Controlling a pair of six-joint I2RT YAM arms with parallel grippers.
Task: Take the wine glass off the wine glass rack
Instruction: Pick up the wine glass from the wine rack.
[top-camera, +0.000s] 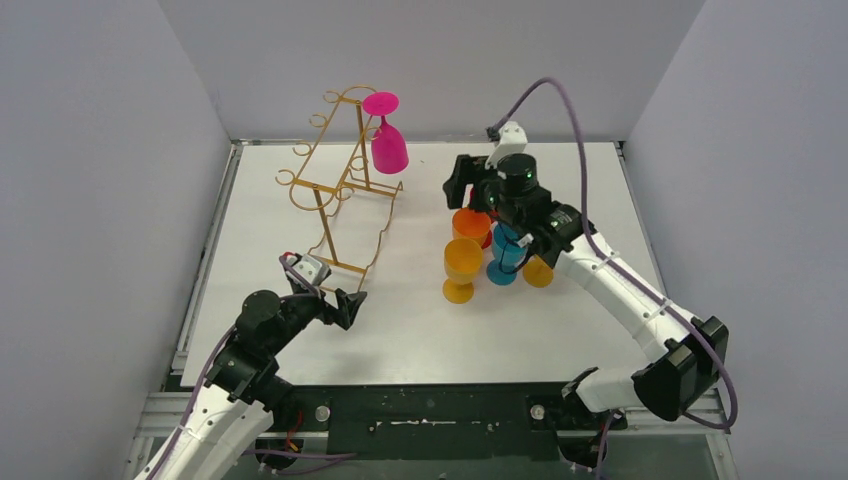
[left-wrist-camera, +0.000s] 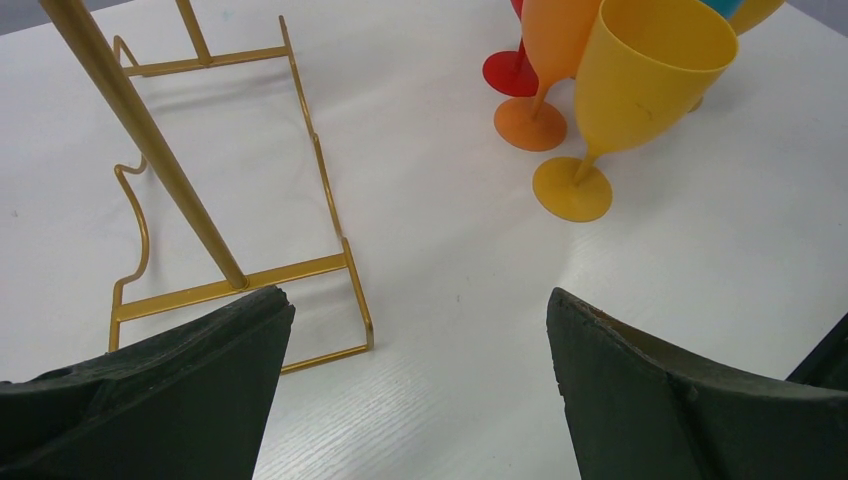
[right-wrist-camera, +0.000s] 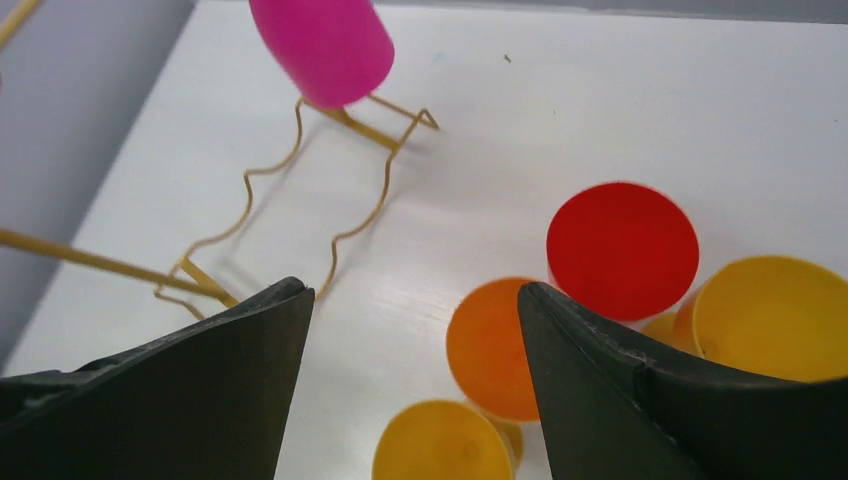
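Top external view: my right gripper (right-wrist-camera: 415, 295), jaws spread and empty, hovers above the orange glass (top-camera: 470, 225). The pink wine glass (top-camera: 388, 145) hangs inverted on the wine glass rack (top-camera: 343, 186). My left gripper (left-wrist-camera: 418, 300) is likewise spread.

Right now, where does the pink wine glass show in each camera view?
Top external: the pink wine glass is in the upper part, left of centre, hanging bowl-down.
Left wrist: not in it.
Right wrist: at the top edge, left of centre, only the bowl showing.
Shared landmark: the gold wine glass rack, visible in all three views.
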